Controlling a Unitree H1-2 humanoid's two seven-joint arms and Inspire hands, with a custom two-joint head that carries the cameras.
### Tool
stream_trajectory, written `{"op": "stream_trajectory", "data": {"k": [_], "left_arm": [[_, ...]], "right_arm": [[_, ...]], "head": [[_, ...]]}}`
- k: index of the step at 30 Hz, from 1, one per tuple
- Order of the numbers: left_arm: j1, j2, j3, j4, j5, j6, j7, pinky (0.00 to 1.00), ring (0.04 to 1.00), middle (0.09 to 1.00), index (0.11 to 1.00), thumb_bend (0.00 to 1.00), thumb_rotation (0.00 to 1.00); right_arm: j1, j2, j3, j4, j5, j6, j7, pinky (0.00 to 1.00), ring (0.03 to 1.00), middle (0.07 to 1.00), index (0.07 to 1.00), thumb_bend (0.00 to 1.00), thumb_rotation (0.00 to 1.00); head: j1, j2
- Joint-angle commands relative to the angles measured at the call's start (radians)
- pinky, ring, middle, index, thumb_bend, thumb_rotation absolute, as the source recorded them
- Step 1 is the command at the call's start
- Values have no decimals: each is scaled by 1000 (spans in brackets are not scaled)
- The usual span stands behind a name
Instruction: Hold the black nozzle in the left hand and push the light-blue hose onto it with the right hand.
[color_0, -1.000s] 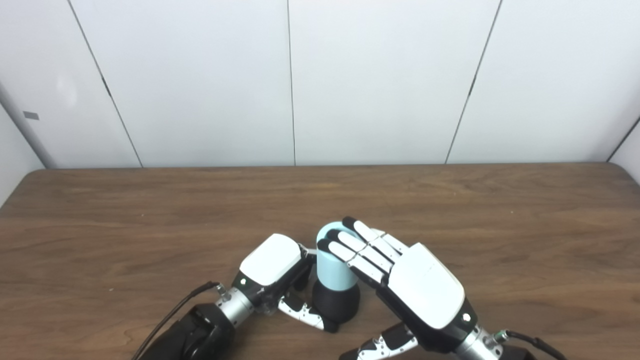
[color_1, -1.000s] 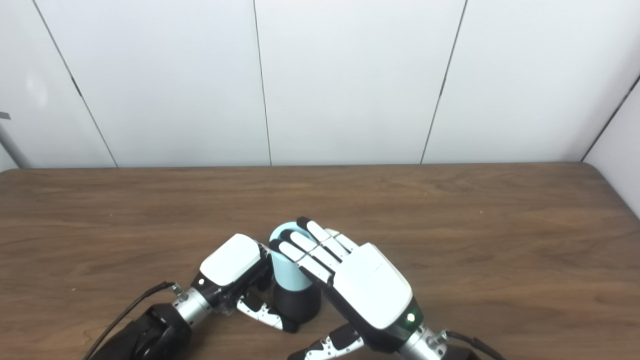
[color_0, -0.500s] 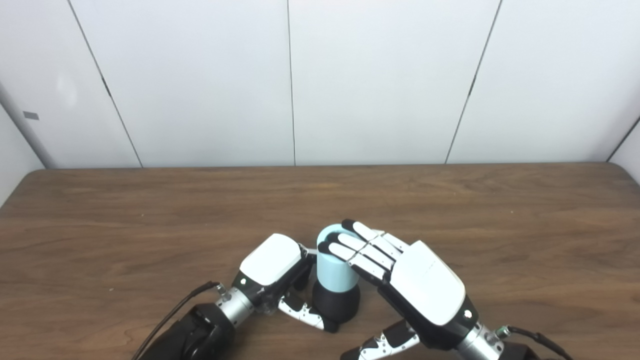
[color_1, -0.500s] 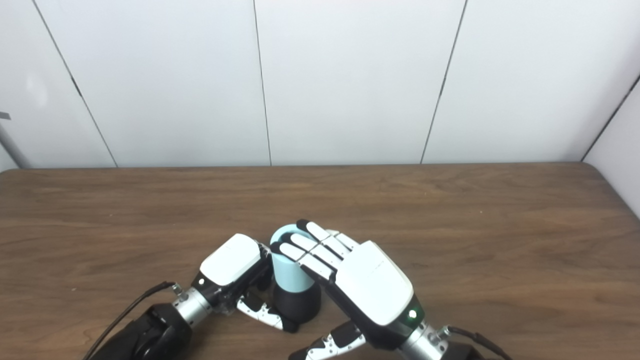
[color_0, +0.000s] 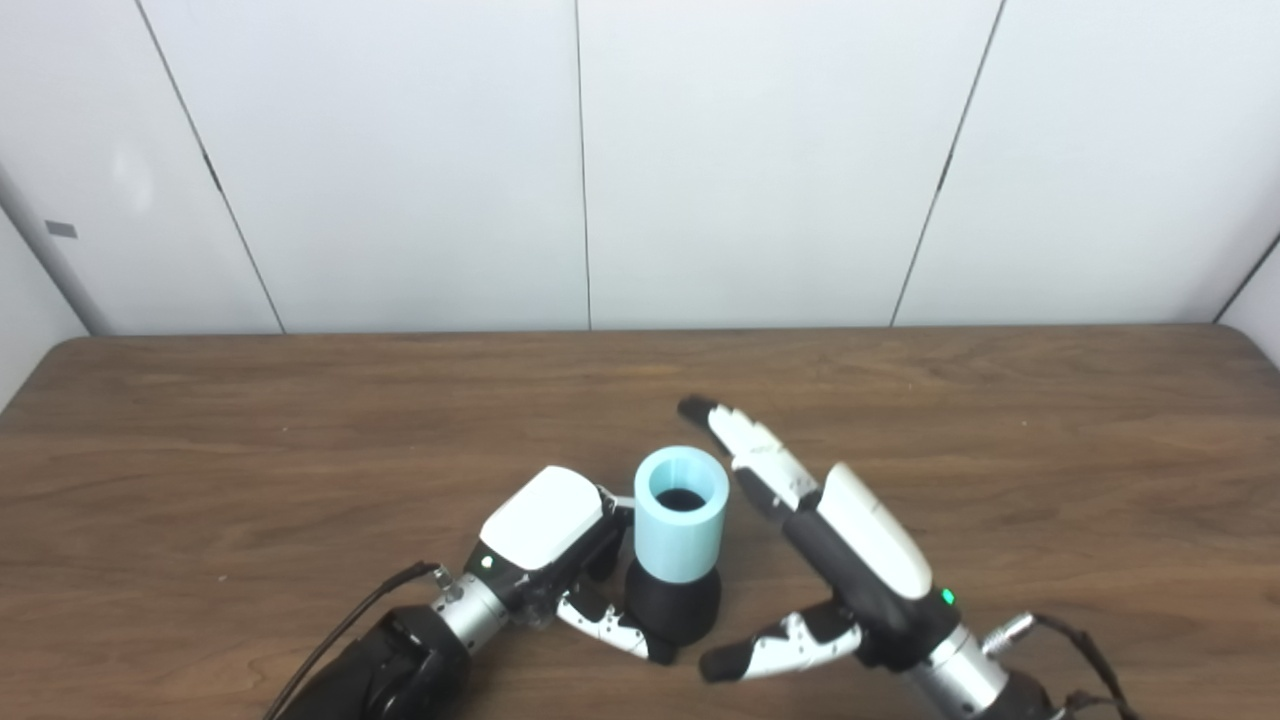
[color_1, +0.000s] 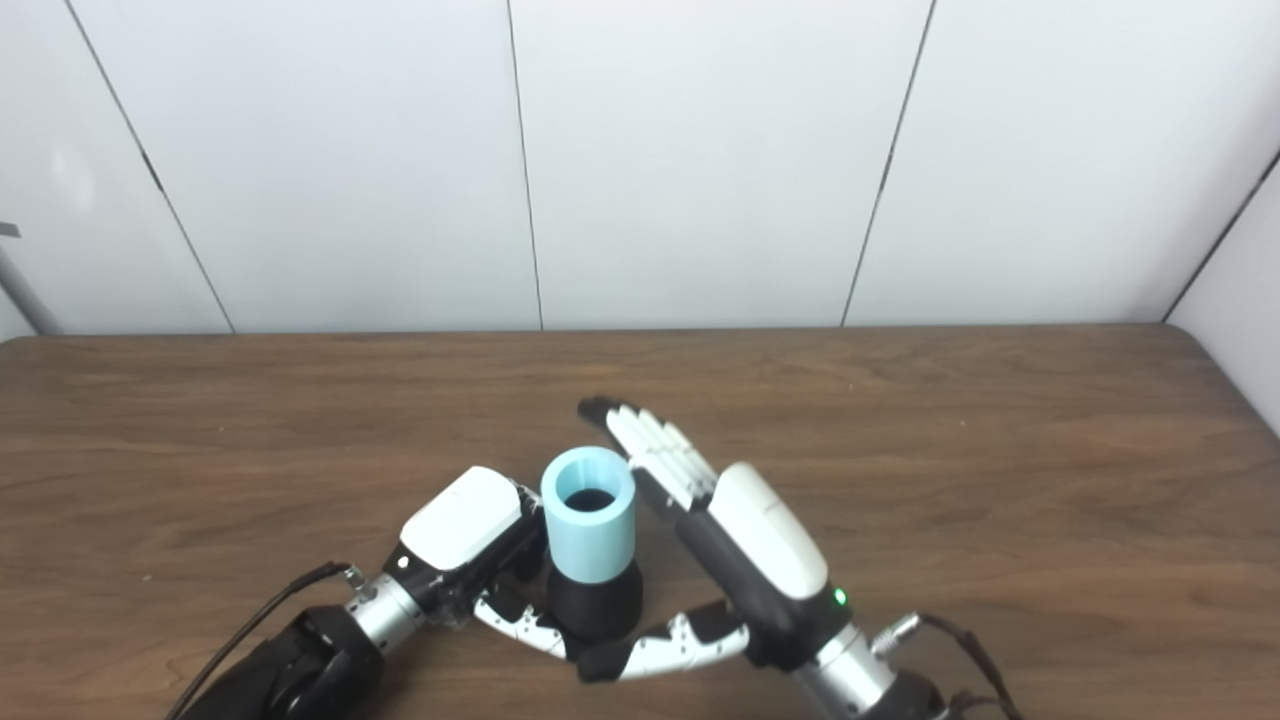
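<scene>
Near the table's (color_0: 300, 400) front edge, the light-blue hose (color_0: 680, 515) is seated upright on the black nozzle (color_0: 672, 608) clasped by the left hand (color_0: 545, 550); the right hand (color_0: 830, 540) is spread wide and empty beside it, so only seating verification is judged outstanding.

Left hand (color_0: 545, 540): white back shell, black-and-white fingers, silver wrist, black cable.
Right hand (color_0: 850, 540): white shell, black fingertips, green light, silver wrist.
</scene>
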Motion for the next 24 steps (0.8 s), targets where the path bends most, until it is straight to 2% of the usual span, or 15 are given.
{"op": "stream_trajectory", "data": {"k": [1, 7, 10, 13, 14, 15, 16, 18, 21, 24], "left_arm": [[10, 2, -22, 18, 19, -3, -34, 161, 389, 454, 502, 501, 0], [11, 4, -21, 18, 25, -5, -24, 154, 378, 444, 504, 500, 0], [9, 4, -20, 20, 18, -9, -26, 165, 369, 448, 510, 498, 0], [9, 4, -19, 23, 14, -16, -23, 174, 369, 457, 512, 498, 0], [9, 4, -19, 24, 14, -17, -23, 171, 374, 458, 510, 499, 0], [9, 5, -19, 24, 15, -15, -24, 171, 376, 459, 509, 500, 0], [9, 5, -19, 23, 15, -13, -25, 170, 377, 458, 509, 500, 0], [10, 5, -18, 22, 13, -10, -30, 174, 377, 455, 511, 499, 0], [8, 7, -18, 28, 15, -17, -23, 165, 384, 454, 506, 500, 0], [10, 10, -18, 24, 17, -12, -28, 158, 391, 457, 501, 501, 0]], "right_arm": [[-14, 1, -12, -17, 47, -3, 1, 961, 1000, 1000, 1000, 935, 822], [-11, 4, -25, 0, 87, -32, -12, 928, 1000, 1000, 1000, 955, 784], [1, 31, -53, 34, 131, -96, -67, 948, 1000, 1000, 1000, 968, 772], [23, 61, -91, 68, 166, -122, -112, 976, 1000, 1000, 1000, 977, 776], [29, 70, -103, 77, 170, -128, -123, 990, 1000, 1000, 1000, 900, 784], [35, 81, -117, 90, 170, -139, -141, 994, 1000, 1000, 1000, 895, 775], [42, 94, -134, 104, 165, -149, -163, 967, 1000, 1000, 998, 802, 766], [57, 120, -162, 118, 165, -134, -193, 872, 933, 934, 918, 559, 707], [87, 149, -189, 130, 214, -74, -200, 687, 783, 796, 780, 379, 471], [116, 168, -208, 170, 292, -34, -200, 578, 698, 734, 709, 325, 271]], "head": [[0, 0], [-1, 3], [-1, 3], [-1, 3], [-2, 3], [-3, 3], [-4, 3], [-3, 3], [-4, 4], [-8, 5]]}}
